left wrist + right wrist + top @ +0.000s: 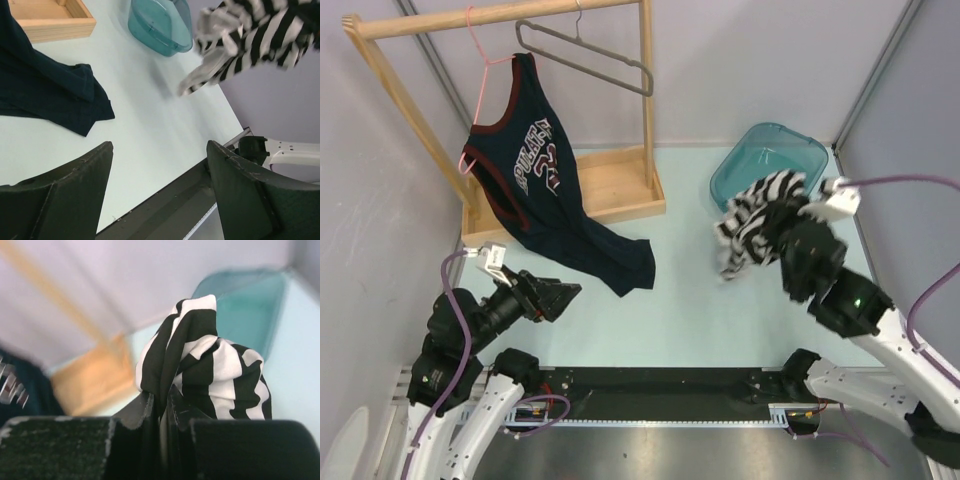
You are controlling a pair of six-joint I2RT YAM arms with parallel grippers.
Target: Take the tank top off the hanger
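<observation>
A navy tank top (pixel 525 160) with red trim hangs from a pink hanger (pixel 480 50) on the wooden rack; its hem trails onto the table (pixel 45 85). A grey hanger (pixel 590 55) beside it is bare. My right gripper (pixel 790 225) is shut on a black-and-white striped garment (pixel 760 215) and holds it bunched above the table near the teal basin; the cloth is pinched between the jaws (pixel 160 402) and bulges above them (pixel 200 360). My left gripper (pixel 565 295) is open and empty (pixel 160 150), well above the table just left of the navy hem.
The wooden rack's base (pixel 610 185) stands at the back left (pixel 50 20). A teal plastic basin (pixel 770 160) sits at the back right (pixel 160 25). Grey walls close in on both sides. The black rail of the arm bases runs along the near edge.
</observation>
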